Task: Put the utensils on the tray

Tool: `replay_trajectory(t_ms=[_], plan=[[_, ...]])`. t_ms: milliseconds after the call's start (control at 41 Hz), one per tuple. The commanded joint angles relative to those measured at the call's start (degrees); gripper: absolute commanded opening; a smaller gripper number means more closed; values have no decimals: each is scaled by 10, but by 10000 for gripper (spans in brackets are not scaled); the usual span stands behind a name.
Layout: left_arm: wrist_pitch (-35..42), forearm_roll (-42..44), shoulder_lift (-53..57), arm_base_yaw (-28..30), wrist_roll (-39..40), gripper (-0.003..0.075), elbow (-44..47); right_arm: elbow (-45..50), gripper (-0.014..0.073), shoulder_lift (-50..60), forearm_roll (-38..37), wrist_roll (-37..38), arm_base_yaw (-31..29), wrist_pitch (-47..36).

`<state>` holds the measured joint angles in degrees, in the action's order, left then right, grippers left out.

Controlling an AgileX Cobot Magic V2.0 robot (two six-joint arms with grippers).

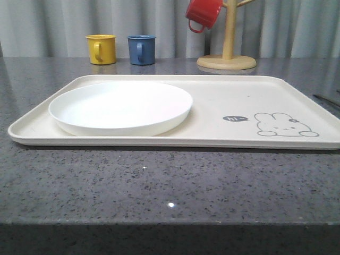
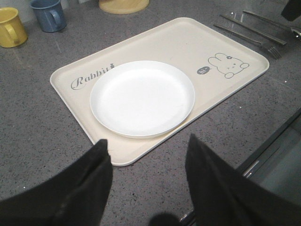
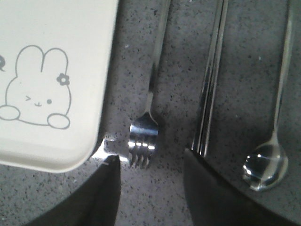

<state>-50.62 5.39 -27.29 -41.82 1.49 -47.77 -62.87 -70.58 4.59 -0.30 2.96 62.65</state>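
The cream tray (image 1: 223, 101) lies on the grey counter with the round white plate (image 1: 121, 106) on its left half. Beside the tray's bunny corner (image 3: 56, 37), silver utensils lie side by side on the counter: a fork (image 3: 146, 136), a pair of chopsticks (image 3: 211, 80) and a spoon (image 3: 268, 162). My right gripper (image 3: 150, 155) hovers open just off the fork's tines, nothing between its fingers. My left gripper (image 2: 148, 140) hangs open and holds nothing, over the counter near the tray's front corner, looking down on the plate (image 2: 142, 98) and tray (image 2: 188, 42).
A yellow mug (image 1: 101, 49) and a blue mug (image 1: 142, 50) stand behind the tray. A red mug (image 1: 203, 14) hangs on a wooden mug tree (image 1: 227, 53) at the back. Bare counter runs in front of the tray to the table's front edge.
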Motion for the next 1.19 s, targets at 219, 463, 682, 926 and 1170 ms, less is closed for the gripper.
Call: replay_trajectory(t_ms=[219,463,682,926,1170], plan=[[44,2,-4,-4,6,355,-13,-102,345,-144,-11,-7,1,44],[44,2,-4,-4,6,355,-13,-135,345,-205,-10,-7,1,42],[44,2,-4,-4,6,355,-13,-144,343,-234,-10,-7,1,41],[44,2,-4,-4,6,355,-13,-144,204,-242,-10,-7,1,46],[44,2,-4,-4,6,355,-13,-144,20,-242,-2,-7,1,63]])
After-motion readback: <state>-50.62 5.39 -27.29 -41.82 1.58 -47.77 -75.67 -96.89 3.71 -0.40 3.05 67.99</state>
